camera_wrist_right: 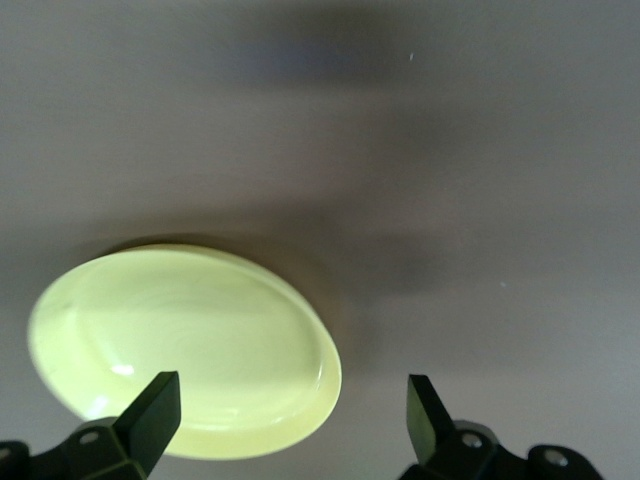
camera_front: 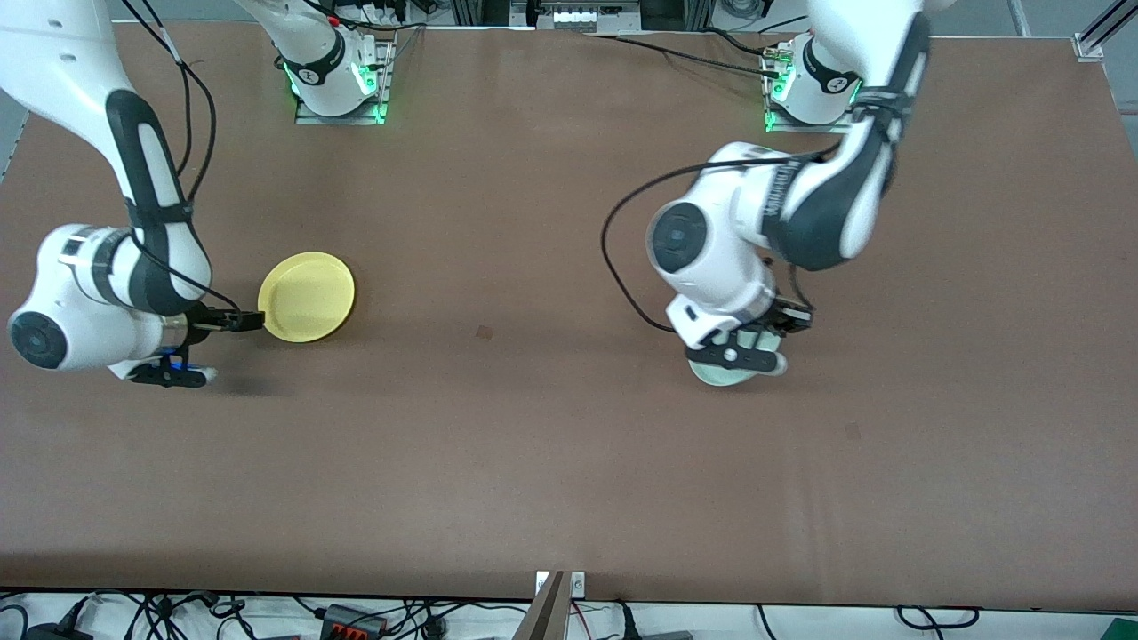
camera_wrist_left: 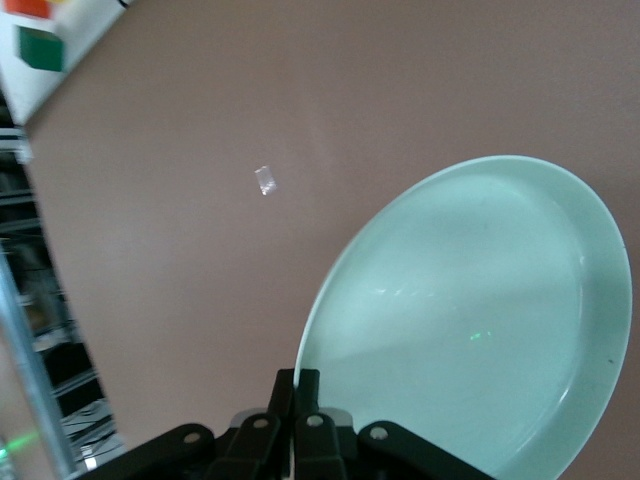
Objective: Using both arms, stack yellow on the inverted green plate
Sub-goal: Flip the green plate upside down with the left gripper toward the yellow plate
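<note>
Plates two, yellow plate (camera_front: 307, 297), green plate (camera_wrist_left: 470, 320)

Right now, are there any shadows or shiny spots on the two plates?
Right wrist view: the round yellow plate has small white glints and a soft dark shadow on the brown table beside it. Left wrist view: the pale mint-green plate shows faint streaks of glare and a tiny green light spot.
</note>
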Controlling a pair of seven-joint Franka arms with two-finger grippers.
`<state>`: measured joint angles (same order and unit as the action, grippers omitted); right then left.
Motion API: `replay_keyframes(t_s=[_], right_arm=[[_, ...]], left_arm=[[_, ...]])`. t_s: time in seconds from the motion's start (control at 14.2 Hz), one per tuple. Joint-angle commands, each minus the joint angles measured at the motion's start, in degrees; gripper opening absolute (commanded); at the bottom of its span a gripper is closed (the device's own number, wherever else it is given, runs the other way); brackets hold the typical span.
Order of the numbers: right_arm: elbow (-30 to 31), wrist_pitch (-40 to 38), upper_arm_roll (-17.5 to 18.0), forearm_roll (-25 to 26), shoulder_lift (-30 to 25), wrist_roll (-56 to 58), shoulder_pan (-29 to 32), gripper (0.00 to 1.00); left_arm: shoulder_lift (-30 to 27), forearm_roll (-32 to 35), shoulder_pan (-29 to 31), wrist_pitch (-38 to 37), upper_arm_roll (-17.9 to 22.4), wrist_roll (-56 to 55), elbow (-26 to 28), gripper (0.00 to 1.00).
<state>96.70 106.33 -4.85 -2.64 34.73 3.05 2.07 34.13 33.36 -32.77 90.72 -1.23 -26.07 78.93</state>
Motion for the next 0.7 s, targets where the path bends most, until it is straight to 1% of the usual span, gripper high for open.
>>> replay_keyframes(t_s=[0.0, 0.14, 0.21, 0.35, 0.49, 0.63], right_arm=[[1.1, -0.7, 0.4, -1.9, -0.3, 0.6, 0.9, 1.0], [3.0, -1.0, 0.4, -4.0, -0.4, 0.6, 1.5, 1.0], [3.6, -1.0, 0.4, -4.6, -0.4, 0.6, 1.8, 0.98], [4.5, -0.7, 0.4, -4.7, -0.1, 1.1, 2.5, 0.94], [5.6, -0.6, 0.3, -4.7, 0.5, 1.0, 2.6, 0.93], [6.4, -0.5, 0.3, -4.7, 0.8, 1.0, 2.6, 0.87]], left_arm=[[3.6, 6.4, -5.5, -3.8, 1.1, -6.8, -1.9, 0.01], [6.4, 10.0, -9.2, -5.6, 1.7, -10.4, -2.0, 0.01], [7.5, 11.9, -10.5, -6.6, 1.8, -12.2, -2.0, 0.01], [10.3, 13.6, -12.0, -9.0, 1.8, -15.4, -3.7, 0.01], [13.1, 17.0, -14.1, -11.3, 1.8, -16.6, -4.9, 0.01], [14.8, 17.1, -15.2, -11.4, 1.7, -20.9, -5.3, 0.01]])
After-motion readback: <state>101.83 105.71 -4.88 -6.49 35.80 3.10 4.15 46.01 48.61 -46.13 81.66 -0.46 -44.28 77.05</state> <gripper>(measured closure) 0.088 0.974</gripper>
